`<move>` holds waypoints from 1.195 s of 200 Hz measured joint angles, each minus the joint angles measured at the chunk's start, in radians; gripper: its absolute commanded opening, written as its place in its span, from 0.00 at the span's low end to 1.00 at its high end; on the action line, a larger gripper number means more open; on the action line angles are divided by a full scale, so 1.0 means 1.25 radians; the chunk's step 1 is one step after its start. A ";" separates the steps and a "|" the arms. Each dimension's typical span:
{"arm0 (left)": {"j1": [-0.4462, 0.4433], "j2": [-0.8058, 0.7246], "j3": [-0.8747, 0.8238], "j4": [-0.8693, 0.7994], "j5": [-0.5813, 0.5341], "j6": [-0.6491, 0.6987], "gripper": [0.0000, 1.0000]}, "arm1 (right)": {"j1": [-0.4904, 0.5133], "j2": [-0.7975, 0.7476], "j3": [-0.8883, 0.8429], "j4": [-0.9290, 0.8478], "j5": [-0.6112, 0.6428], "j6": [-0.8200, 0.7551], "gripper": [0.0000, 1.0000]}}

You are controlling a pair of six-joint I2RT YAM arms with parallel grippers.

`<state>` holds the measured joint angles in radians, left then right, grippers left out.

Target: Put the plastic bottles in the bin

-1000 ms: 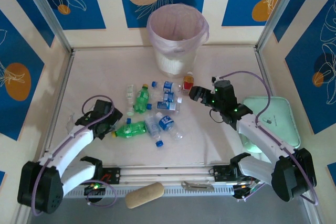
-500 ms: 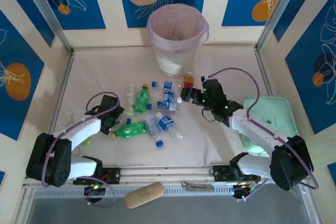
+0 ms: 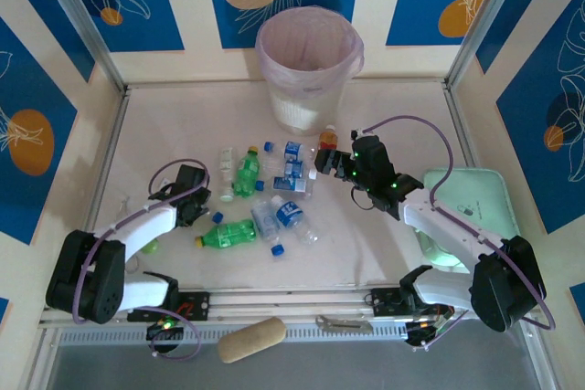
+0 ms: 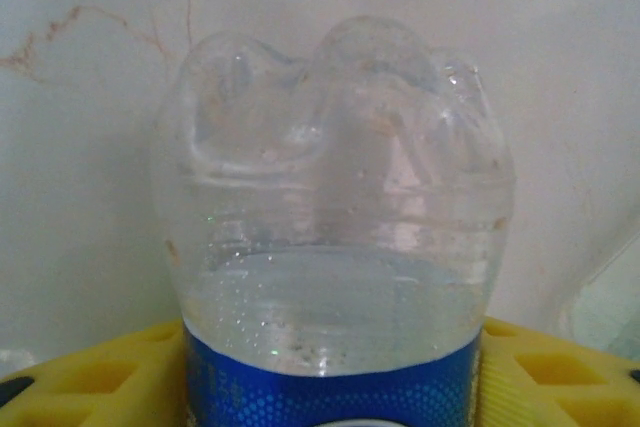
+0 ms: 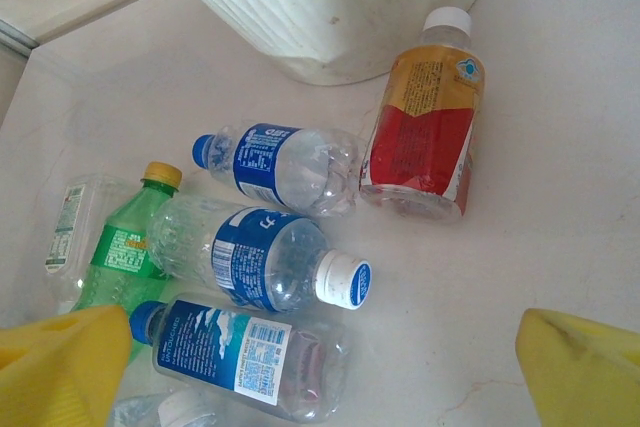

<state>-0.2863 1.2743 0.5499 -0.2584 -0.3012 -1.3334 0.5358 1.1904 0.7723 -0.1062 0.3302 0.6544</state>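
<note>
Grip: left gripper [image 3: 189, 200], near left edge of table [image 3: 174, 125], fingers closed on clear blue-labelled bottle [image 4: 335, 247] | right gripper [image 5: 320, 362] wide open, empty, above loose bottles [image 5: 270, 267] beside bin [image 3: 302, 109] at far edge | Risk: slick, rounded bottle may slip from the pinch when lifted.

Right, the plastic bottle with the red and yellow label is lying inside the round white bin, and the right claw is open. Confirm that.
Not inside. The right wrist view shows the plastic bottle with the red and yellow label lying on the white table beside the base of the round white bin. The right claw is open, as stated.
</note>
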 measured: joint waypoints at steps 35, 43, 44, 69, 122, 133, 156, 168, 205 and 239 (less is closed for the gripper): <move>0.000 -0.039 0.001 0.007 -0.030 0.014 0.48 | 0.000 -0.001 0.000 -0.006 0.000 0.000 0.99; 0.000 -0.047 0.001 0.007 -0.036 0.022 0.47 | 0.000 -0.001 0.000 -0.008 0.000 0.000 0.99; 0.000 -0.048 0.001 0.007 -0.038 0.021 0.47 | 0.000 -0.001 0.000 -0.008 0.000 0.000 0.99; 0.000 -0.072 0.008 0.009 -0.056 0.051 0.44 | 0.000 -0.001 0.000 -0.009 0.003 0.000 0.99; 0.000 -0.125 0.059 0.065 -0.056 0.198 0.41 | 0.000 -0.004 0.007 -0.014 0.004 0.000 0.99; 0.000 -0.128 0.081 0.084 -0.041 0.240 0.41 | 0.000 -0.006 0.008 -0.014 0.004 0.000 0.99; -0.001 -0.122 0.157 0.109 0.013 0.332 0.41 | -0.004 -0.011 0.009 -0.014 0.004 0.000 0.99; -0.002 -0.106 0.214 0.120 0.049 0.376 0.42 | -0.007 -0.014 0.009 -0.014 0.003 0.000 0.99; -0.027 -0.016 0.422 0.157 0.154 0.484 0.42 | -0.020 -0.021 0.009 -0.015 0.003 0.000 0.99; -0.076 0.104 0.615 0.197 0.216 0.548 0.42 | -0.038 -0.040 0.009 -0.017 -0.005 0.001 0.99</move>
<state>-0.3813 1.4040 1.3182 -0.0128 -0.0315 -0.6479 0.4881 1.1404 0.7837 -0.1272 0.3244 0.6559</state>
